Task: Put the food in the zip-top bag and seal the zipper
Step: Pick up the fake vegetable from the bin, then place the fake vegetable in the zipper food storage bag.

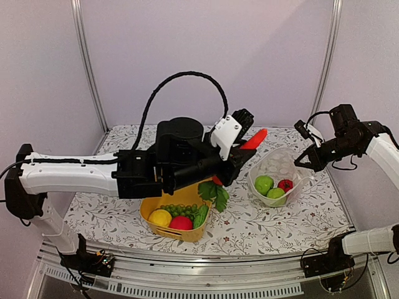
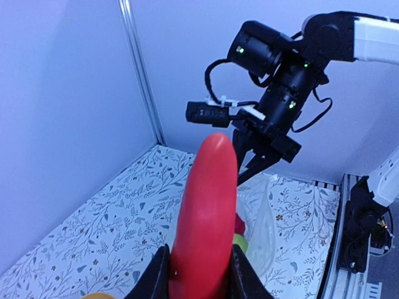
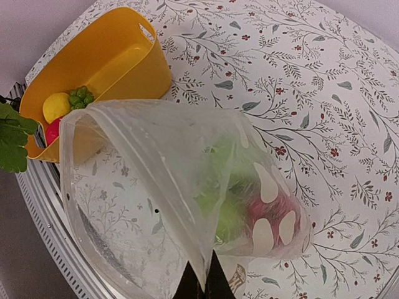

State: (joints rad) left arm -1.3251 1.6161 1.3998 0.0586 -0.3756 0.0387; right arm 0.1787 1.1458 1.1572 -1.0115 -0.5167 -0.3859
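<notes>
My left gripper (image 1: 244, 146) is shut on a red-orange carrot (image 1: 254, 139), held in the air left of the bag; in the left wrist view the carrot (image 2: 206, 218) stands up between my jaws. My right gripper (image 1: 300, 163) is shut on the edge of the clear polka-dot zip-top bag (image 1: 279, 177) and holds its mouth open. Two green fruits (image 1: 264, 184) and a red one (image 1: 285, 185) lie inside it. The right wrist view shows the bag (image 3: 187, 187) pinched in my gripper (image 3: 204, 280). The zipper strip is not distinct.
A yellow basket (image 1: 153, 200) near the front holds a yellow fruit (image 1: 160, 217), a red fruit (image 1: 181, 223), green grapes (image 1: 177, 209) and a green vegetable (image 1: 201, 216). The leafy greens (image 1: 214, 192) of the carrot in my left gripper hang in the air above the basket's right rim. The floral cloth (image 1: 262, 218) covers the table.
</notes>
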